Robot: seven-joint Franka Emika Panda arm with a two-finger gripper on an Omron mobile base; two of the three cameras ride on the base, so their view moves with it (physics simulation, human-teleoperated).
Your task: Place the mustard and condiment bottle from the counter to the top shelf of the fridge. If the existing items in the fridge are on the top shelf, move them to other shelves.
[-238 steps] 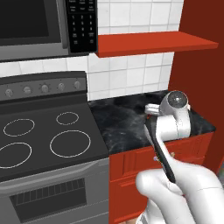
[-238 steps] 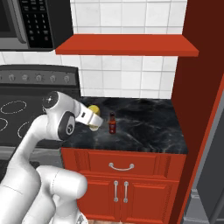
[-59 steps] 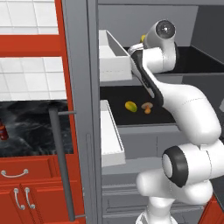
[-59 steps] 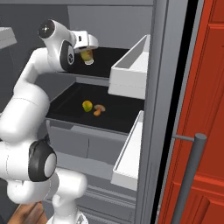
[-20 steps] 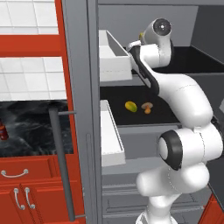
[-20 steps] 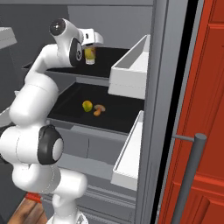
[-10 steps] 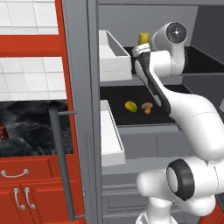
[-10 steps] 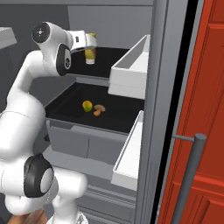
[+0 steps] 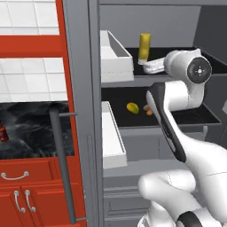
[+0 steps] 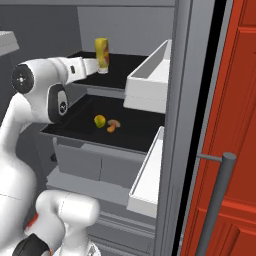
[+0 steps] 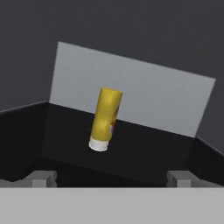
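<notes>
A: Nearest the base, what stands at the fridge [image 9: 82, 66] front?

B: Its long grey bar handle [image 10: 214, 200], then the white door bins [image 9: 113, 55]. On the counter [image 9: 31, 133] to the left, the condiment bottle [image 9: 2, 132] stands at the picture's edge.

A: And the gripper [image 11: 111, 177]?

B: Fingers [image 11: 41, 178] spread wide, holding nothing, just in front of the top shelf [image 10: 127, 65].

A: Where is the mustard [image 11: 105, 118]?

B: On the top shelf, beyond the fingertips and apart from them, standing cap-down and slightly tilted in the hand view.

A: The lower shelf [image 10: 135, 127]?

B: It carries the yellow-green fruit [image 10: 100, 120] and, just beside it, the orange-tan mushroom-shaped piece [image 10: 113, 125].
</notes>
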